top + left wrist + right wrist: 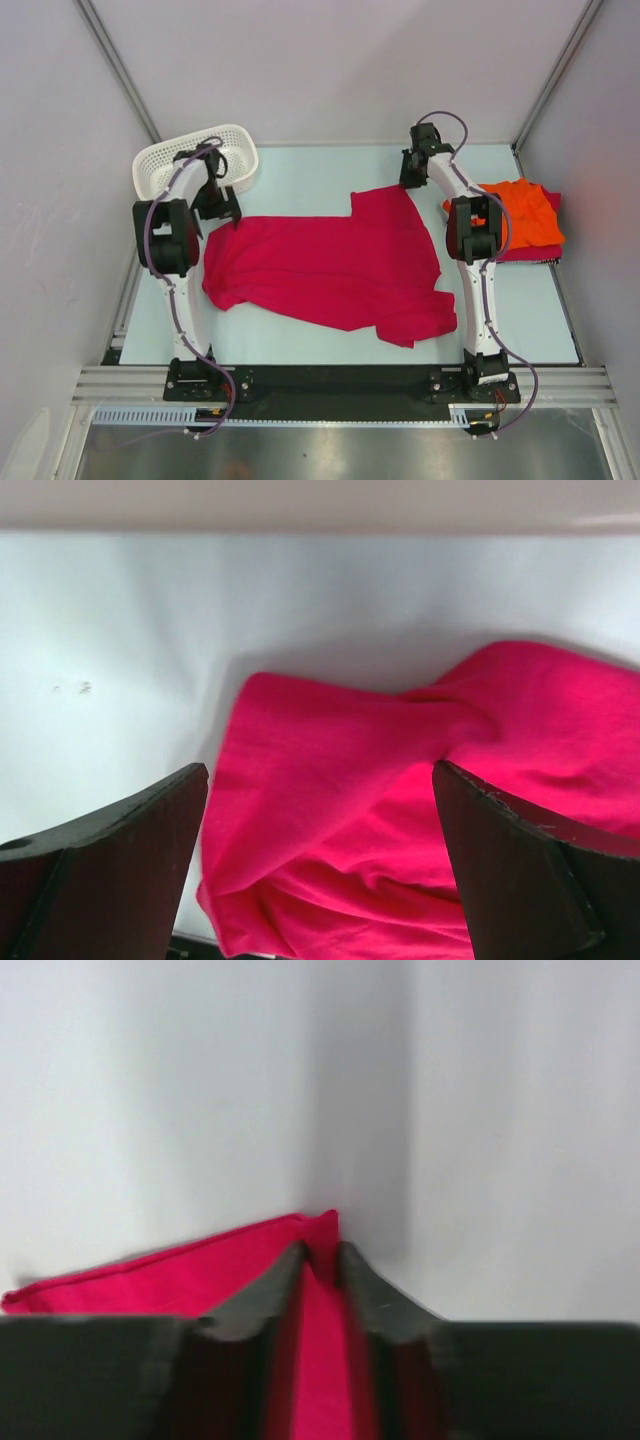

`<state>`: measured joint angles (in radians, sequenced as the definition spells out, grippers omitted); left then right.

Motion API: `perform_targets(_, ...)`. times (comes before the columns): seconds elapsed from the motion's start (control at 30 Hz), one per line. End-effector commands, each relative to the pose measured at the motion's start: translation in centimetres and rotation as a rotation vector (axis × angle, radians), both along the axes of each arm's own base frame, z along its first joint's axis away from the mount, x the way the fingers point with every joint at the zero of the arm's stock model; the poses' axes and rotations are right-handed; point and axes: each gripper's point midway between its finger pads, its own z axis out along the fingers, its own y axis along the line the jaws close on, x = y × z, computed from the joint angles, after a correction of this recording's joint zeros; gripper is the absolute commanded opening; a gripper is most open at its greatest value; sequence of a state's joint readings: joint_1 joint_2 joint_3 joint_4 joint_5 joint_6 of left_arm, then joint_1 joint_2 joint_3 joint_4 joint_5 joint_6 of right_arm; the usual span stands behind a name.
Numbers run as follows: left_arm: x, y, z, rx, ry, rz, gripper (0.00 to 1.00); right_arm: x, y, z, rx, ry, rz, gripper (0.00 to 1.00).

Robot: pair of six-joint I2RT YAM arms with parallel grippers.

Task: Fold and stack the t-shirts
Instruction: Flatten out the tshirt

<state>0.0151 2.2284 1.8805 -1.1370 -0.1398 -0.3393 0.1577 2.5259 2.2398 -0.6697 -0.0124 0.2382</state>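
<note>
Right fingers (250, 1300) tight on one crimson t-shirt (330, 265), left fingers (110, 860) wide; second crimson t-shirt (530, 255) under one orange t-shirt (525, 215).

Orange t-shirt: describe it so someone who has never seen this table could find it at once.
Go to the right edge of the pale table. There the orange t-shirt sits on a crimson t-shirt. It is the only orange cloth; the spread t-shirt mid-table is crimson.
</note>
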Motion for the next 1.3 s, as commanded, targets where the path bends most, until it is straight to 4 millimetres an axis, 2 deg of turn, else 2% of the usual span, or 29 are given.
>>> perform_targets(0.0,0.7,2.4,3.6,-0.002,-0.145,0.072,1.00,-2.2,2.4,-2.9,0.105,0.115,0.090,0.14)
perform_targets(0.03,0.7,2.5,3.8,-0.001,-0.154,0.074,1.00,-2.7,2.4,-3.2,0.109,0.131,0.094,0.01)
perform_targets(0.13,0.7,2.6,3.4,0.001,-0.135,0.060,1.00,-3.2,2.2,-3.2,0.109,0.137,0.092,0.00)
perform_targets(0.27,1.1,2.4,1.7,-0.014,-0.129,0.055,1.00,-3.1,2.1,-2.1,0.102,0.118,0.087,0.00)
perform_targets(0.4,2.1,0.8,0.1,-0.096,-0.131,0.052,0.99,-2.4,1.6,-0.2,0.080,0.074,0.074,0.00)
perform_targets(0.5,2.9,-0.5,-0.9,-0.153,-0.137,0.040,0.94,-1.8,1.4,2.0,0.065,0.027,0.063,0.00)
perform_targets(0.6,4.0,-1.9,-1.0,-0.207,-0.157,0.005,0.71,-1.2,0.9,4.2,0.053,-0.026,0.044,0.00)
perform_targets(0.63,4.1,-2.3,-1.3,-0.217,-0.155,-0.005,0.52,-1.2,0.8,4.8,0.052,-0.039,0.043,0.00)
perform_targets(0.67,4.3,-2.5,-1.4,-0.223,-0.157,-0.011,0.40,-0.8,0.8,6.1,0.053,-0.071,0.038,0.00)
perform_targets(0.7,4.8,-2.6,-1.2,-0.226,-0.169,-0.013,0.11,-0.7,0.7,6.8,0.052,-0.087,0.033,0.00)
perform_targets(0.73,5.1,-2.6,-1.2,-0.225,-0.173,-0.011,0.00,-0.5,0.8,7.4,0.054,-0.102,0.032,0.00)
perform_targets(0.77,5.3,-2.6,-1.1,-0.229,-0.178,-0.010,0.00,-0.2,0.6,8.1,0.057,-0.120,0.026,0.00)
perform_targets(0.87,6.6,-2.5,0.7,-0.226,-0.233,-0.009,0.00,0.4,0.7,10.2,0.065,-0.168,0.016,0.00)
perform_targets(1.03,9.1,-2.3,6.0,-0.220,-0.378,-0.016,0.00,1.0,0.9,13.5,0.090,-0.238,0.011,0.00)
perform_targets(1.1,9.5,-2.2,8.2,-0.222,-0.426,-0.025,0.00,1.0,0.9,14.4,0.089,-0.255,0.013,0.00)
perform_targets(1.2,9.1,-1.6,10.2,-0.200,-0.461,-0.028,0.00,0.3,0.6,15.9,0.081,-0.269,0.015,0.00)
perform_targets(1.23,8.9,-1.3,10.8,-0.192,-0.472,-0.025,0.00,0.0,0.6,17.5,0.084,-0.301,0.018,0.00)
perform_targets(1.27,8.5,-1.2,10.6,-0.190,-0.463,-0.025,0.00,-0.4,0.5,17.2,0.076,-0.294,0.022,0.00)
